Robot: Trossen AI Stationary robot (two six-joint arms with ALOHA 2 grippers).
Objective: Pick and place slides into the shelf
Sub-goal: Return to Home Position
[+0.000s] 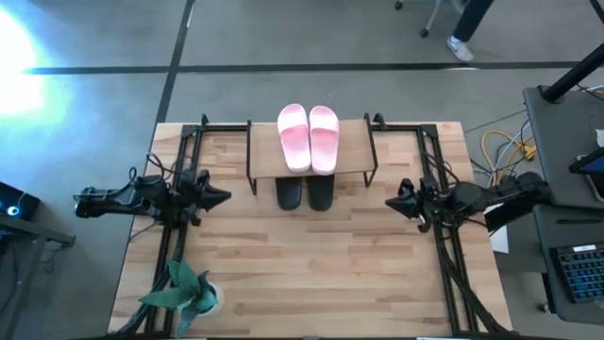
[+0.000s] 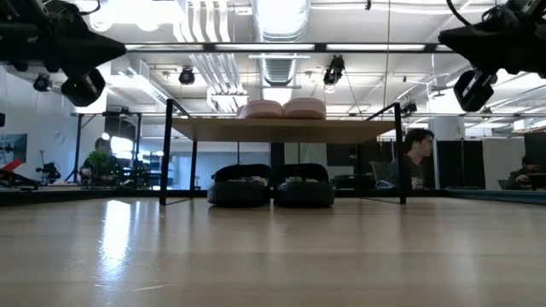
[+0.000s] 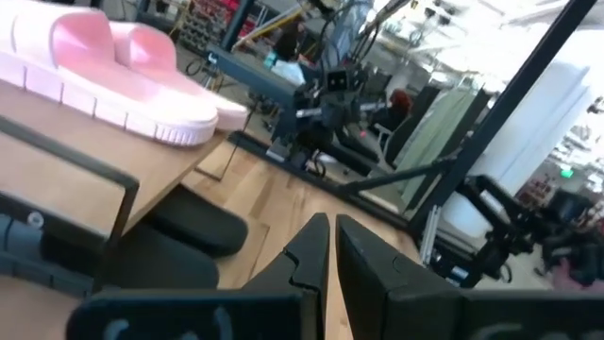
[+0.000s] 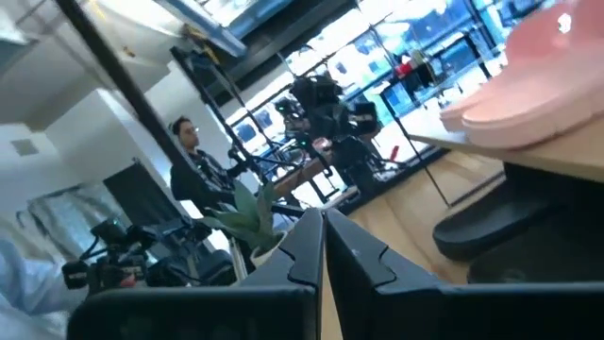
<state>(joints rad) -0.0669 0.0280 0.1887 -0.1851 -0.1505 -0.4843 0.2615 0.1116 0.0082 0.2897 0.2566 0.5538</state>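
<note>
Slides and end effectors: all 4 slides are sitting at the shelf, and both end effectors are hanging apart from them, gripping nothing.
Left end effector: its fingers are pressing together with only a sliver of gap showing. It is hovering over the left side of the tabletop, pointing inward toward the shelf and staying well apart from it.
Right end effector: its fingers are pressing together. It is hovering over the tabletop's right side, pointing inward toward the shelf, opposite the left one.
Black pair: these 2 slides are lying side by side on the tabletop under the shelf's board, between its black legs. Their near ends are sticking out past the board's front edge.
Pink pair: these 2 slides are lying side by side on top of the wooden board, directly above the black pair.
Shelf: it is standing at the middle of the tabletop's far edge.
Plant: it is standing at the near left corner of the tabletop, well apart from the shelf.
Room: a person is sitting beyond the tabletop, behind the shelf's right legs in the low view.
</note>
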